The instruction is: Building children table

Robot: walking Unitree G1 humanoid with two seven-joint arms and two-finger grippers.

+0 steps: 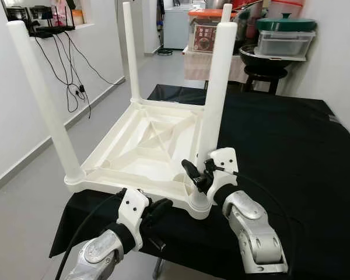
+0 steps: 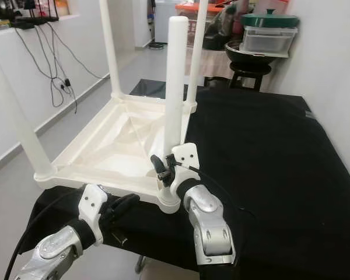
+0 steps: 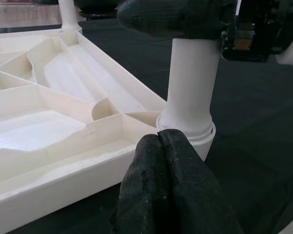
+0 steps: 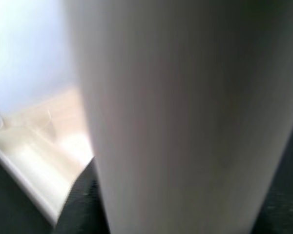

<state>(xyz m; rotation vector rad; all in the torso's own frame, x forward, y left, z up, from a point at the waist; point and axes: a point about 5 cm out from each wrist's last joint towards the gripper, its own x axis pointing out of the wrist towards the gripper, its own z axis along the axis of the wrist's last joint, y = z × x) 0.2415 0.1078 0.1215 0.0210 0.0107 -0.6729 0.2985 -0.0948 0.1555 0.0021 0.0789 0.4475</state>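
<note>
Here the black-draped desk (image 1: 291,151) carries the upturned white children's table top (image 1: 146,146), which lies underside up toward nine o'clock of the desk, its near and left rims reaching out to the cloth's edge. Four white legs stand up from its corners. The near-right leg (image 1: 217,99), at about six o'clock of the top, is the one in hand, sitting in its corner socket (image 1: 199,205).

The right end effector (image 1: 197,175) is clamped around the base of that leg just above the socket; in its wrist view the leg is a pale blurred column. The left end effector (image 1: 157,208) is at seven o'clock, fingers pressed together with nothing between them, tips held just short of the rim of the top beside the socket, as its wrist view shows.

The step looks to be seating this last leg. To do it well, I would keep the leg plumb, press straight down along its axis and let the left end effector brace the rim so the top does not skid on the cloth. A sideways push could cock the leg in its collar.

Room is tight at six and nine o'clock, where the top nears the desk edge above the floor (image 1: 23,204). From twelve to three o'clock lies open black cloth. A stool with stacked containers (image 1: 283,36) stands well apart at one o'clock.
</note>
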